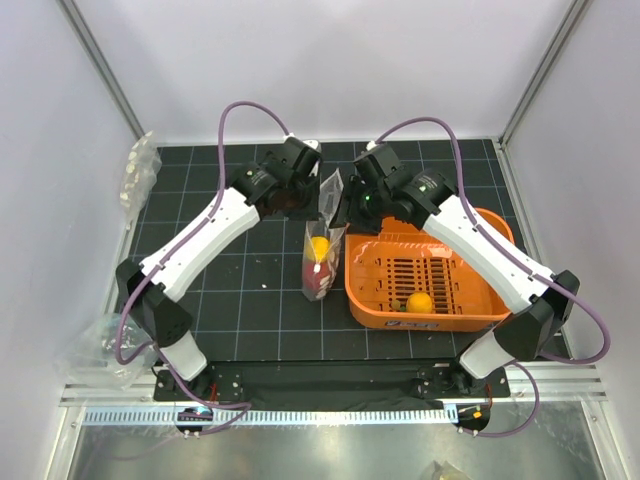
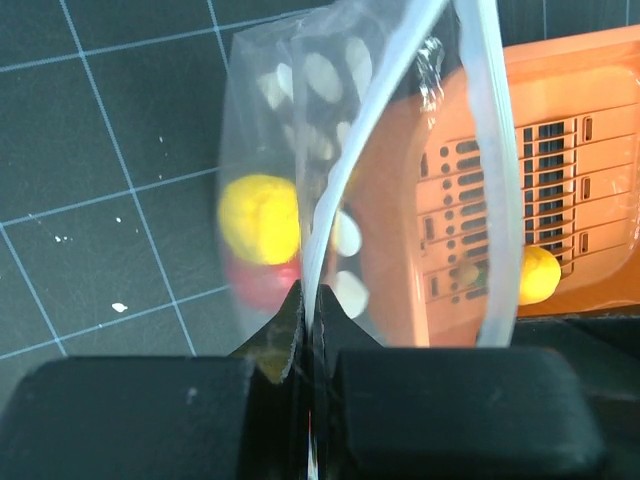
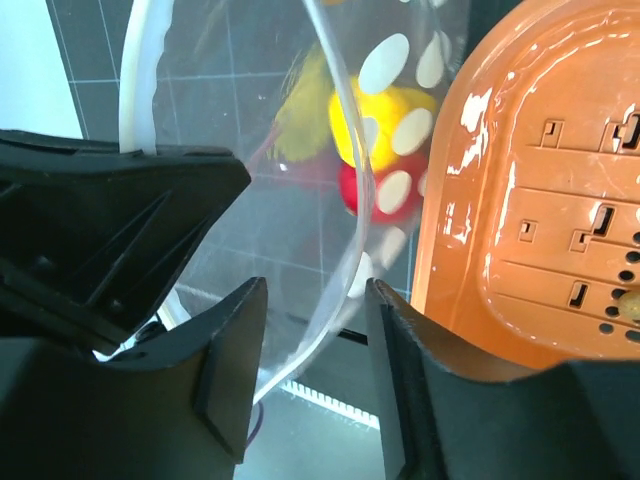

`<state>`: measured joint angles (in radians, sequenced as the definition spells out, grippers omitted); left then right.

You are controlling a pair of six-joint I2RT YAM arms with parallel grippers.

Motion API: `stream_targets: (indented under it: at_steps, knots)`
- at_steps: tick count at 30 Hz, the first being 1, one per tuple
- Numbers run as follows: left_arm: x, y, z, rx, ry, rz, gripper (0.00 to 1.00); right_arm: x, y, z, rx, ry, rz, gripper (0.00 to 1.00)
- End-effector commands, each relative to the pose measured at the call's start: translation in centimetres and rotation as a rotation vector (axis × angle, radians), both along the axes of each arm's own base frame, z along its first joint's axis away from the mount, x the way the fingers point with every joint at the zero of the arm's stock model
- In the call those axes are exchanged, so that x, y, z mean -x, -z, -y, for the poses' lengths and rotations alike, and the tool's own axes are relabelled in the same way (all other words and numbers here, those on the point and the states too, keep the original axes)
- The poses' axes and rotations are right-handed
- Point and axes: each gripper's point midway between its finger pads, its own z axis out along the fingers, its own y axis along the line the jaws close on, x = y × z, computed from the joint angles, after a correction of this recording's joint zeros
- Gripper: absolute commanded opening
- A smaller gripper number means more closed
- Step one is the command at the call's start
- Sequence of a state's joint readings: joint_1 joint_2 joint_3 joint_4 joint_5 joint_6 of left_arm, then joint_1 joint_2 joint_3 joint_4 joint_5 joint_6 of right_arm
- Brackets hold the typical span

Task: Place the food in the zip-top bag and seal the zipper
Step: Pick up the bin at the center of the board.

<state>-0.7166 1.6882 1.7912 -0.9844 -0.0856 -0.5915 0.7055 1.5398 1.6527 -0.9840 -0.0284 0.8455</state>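
Zip-top bag (image 1: 320,262) sits mid-scene on the table (image 1: 230,290), just left of the orange basket (image 1: 470,300), w/ its far end held up btwn the two arms. Inside it: a yellow fruit (image 1: 319,247) and a red fruit (image 1: 318,282). One more yellow-orange fruit (image 1: 420,302) lies in the basket, near side.

Left gripper (image 2: 310,320): fingers together, clamped on the bag's mouth edge. Right gripper (image 3: 305,360): fingers apart, zipper (image 3: 350,285) strip running btwn them, not pinched.

Handling, my guess: the film is thin, soft, slick and weighs next to nothing. It'll fold and sag, fruit rolling to the low end, so don't grab the dotted panel. The zipper strip looks like the only stiff-ish part. Best hold is there, near a corner, kept taut from both ends. Fruits look small, light, round, and prob. roll out if the mouth tips down.
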Motion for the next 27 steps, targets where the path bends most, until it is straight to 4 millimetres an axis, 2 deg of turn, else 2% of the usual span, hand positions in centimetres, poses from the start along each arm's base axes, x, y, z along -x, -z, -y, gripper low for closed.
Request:
stream_targets:
  at_steps: [1,2,4,5,6,7,9,12,13,14,15,16,18,19,20,23,27]
  knots:
    - [0.2,-2.5,-0.4,0.049,0.0,0.061,0.0,-0.9,-0.7,-0.2,-0.008,0.015,0.041,0.49]
    - [0.3,-2.5,-0.6,0.048,-0.002,0.063,0.0,-1.1,-0.6,-0.1,-0.006,0.015,0.041,0.48]
    - [0.5,-2.8,-0.9,0.043,-0.002,0.067,0.0,-1.3,-0.6,-0.2,-0.008,0.013,0.043,0.4]
    - [0.5,-2.9,-1.1,0.036,-0.004,0.07,0.0,-1.3,-0.7,-0.2,-0.008,0.011,0.046,0.34]
    - [0.5,-3.0,-1.7,0.018,-0.016,0.077,0.0,-1.4,-1.0,-0.1,0.001,0.002,0.051,0.21]
    - [0.5,-2.7,-2.0,-0.001,-0.016,0.077,0.0,-1.4,-1.0,0.0,0.012,-0.004,0.053,0.17]
    - [0.6,-2.2,-2.8,-0.039,-0.027,0.068,0.0,-1.6,-1.0,1.0,0.072,0.002,0.068,0.12]
    - [0.3,-1.2,-4.1,-0.076,-0.059,0.042,0.0,-2.0,-1.9,2.6,0.139,0.02,0.117,0.12]
    - [0.2,-0.9,-4.5,-0.082,-0.071,0.034,0.0,-2.1,-2.3,3.0,0.153,0.029,0.134,0.15]
    - [0.0,-0.6,-5.2,-0.085,-0.092,0.023,0.0,-2.2,-2.9,3.9,0.171,0.053,0.16,0.26]
    - [-0.1,-0.5,-5.4,-0.086,-0.099,0.02,0.0,-2.1,-3.1,4.4,0.176,0.063,0.164,0.6]
    - [-0.2,-0.6,-5.7,-0.086,-0.105,0.025,0.0,-2.1,-2.8,4.9,0.177,0.07,0.158,0.74]
    - [-0.6,-0.8,-6.4,-0.09,-0.117,0.042,0.0,-1.9,-3.2,5.6,0.144,0.082,0.155,0.89]
    - [-0.7,-0.9,-6.6,-0.094,-0.118,0.051,0.0,-1.6,-2.4,5.9,0.142,0.09,0.135,0.9]
    - [-1.0,-1.2,-7.0,-0.106,-0.122,0.066,0.0,-1.4,-2.9,6.4,0.124,0.103,0.144,0.91]
    - [-1.4,-1.5,-7.6,-0.127,-0.128,0.084,0.0,-1.4,-2.4,8.2,0.123,0.149,0.131,0.93]
    - [-1.9,-1.7,-8.2,-0.138,-0.133,0.092,0.0,-1.2,-1.4,12.0,0.179,0.215,0.091,0.94]
